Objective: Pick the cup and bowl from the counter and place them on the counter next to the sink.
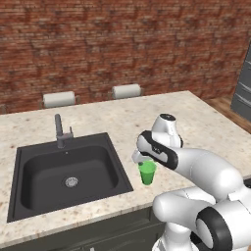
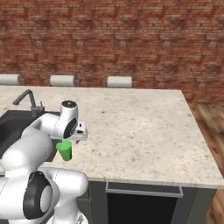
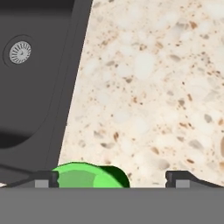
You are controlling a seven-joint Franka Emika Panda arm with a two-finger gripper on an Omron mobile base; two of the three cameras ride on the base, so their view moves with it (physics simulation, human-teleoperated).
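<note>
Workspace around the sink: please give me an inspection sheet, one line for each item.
Surface: beige speckled stone counter, with the black rectangular sink set in it.
Job's things: small bright green cup upright on the counter, right of the sink's edge.
Clutter: nothing seen.
Grippers: two-finger tool open, right above the cup, fingertips apart; it appears released.
Cables: nothing seen.
Surroundings: red brick wall, slim grey faucet, pale stool backs behind the counter.

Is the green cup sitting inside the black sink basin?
No, the cup stands upright on the counter, just right of the sink.
</note>
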